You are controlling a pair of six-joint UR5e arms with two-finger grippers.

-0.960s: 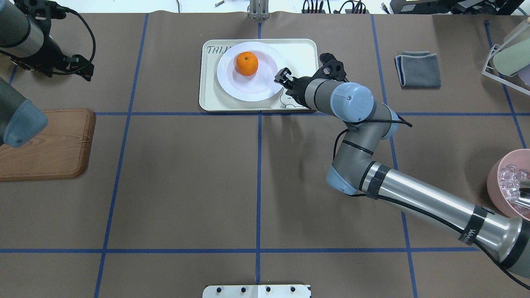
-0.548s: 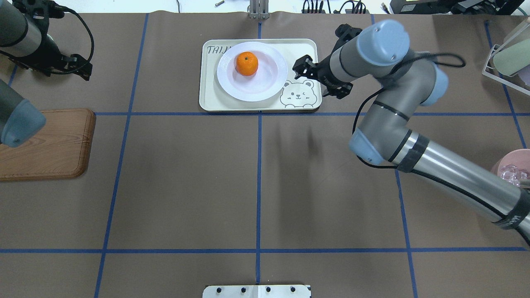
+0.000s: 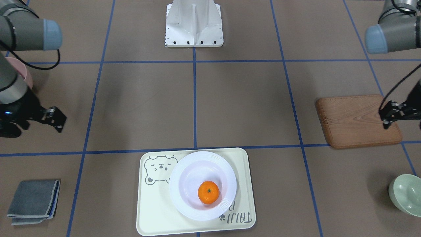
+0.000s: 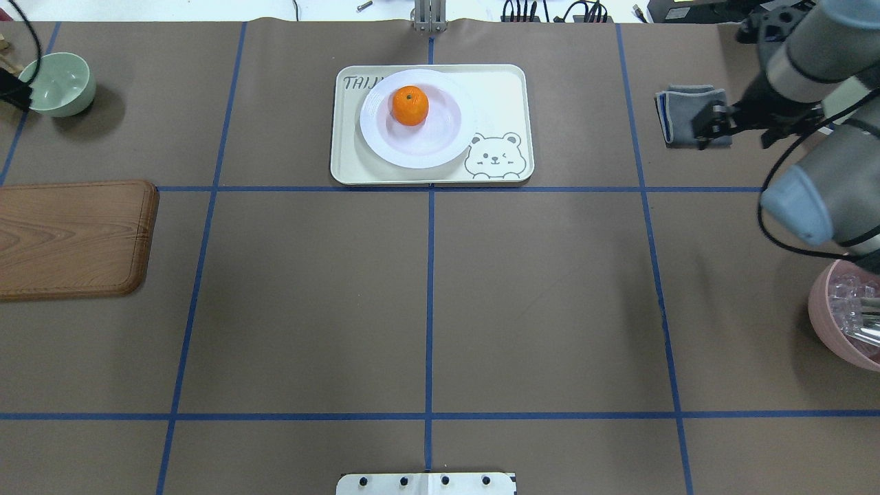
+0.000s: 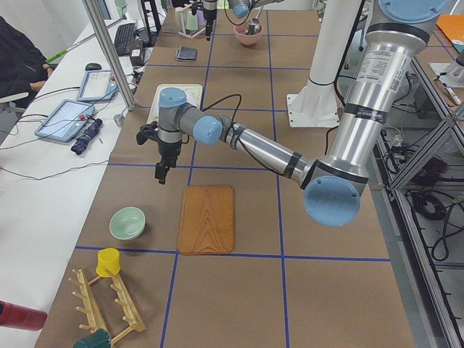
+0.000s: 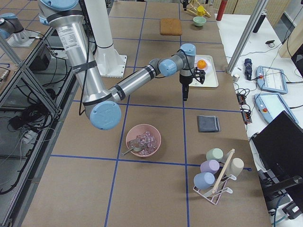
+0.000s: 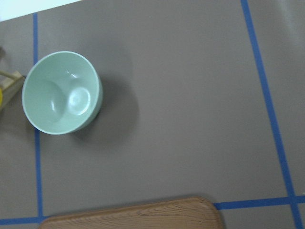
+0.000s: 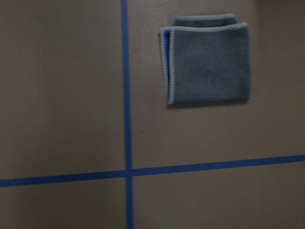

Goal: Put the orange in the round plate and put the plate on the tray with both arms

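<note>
Two steps look done, I reckon: the small bright-orange mandarin [image 4: 410,105] sits in the glossy white round plate [image 4: 441,137], on the cream rectangular plastic tray [image 4: 498,89] by the worktop's far edge. My right gripper [image 3: 55,119] hangs empty, fingers apart. The left gripper [image 3: 389,116] looks empty too, spread unclear. Next, just park both arms.

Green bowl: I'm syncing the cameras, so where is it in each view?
Front-facing: green bowl at lower right edge.
Overhead: top left corner.
Exterior left: lower left, near.
Exterior right: top, far end.
Left wrist: upper left.
Right wrist: not in it.
Shared landmark: wooden board beside it.
</note>
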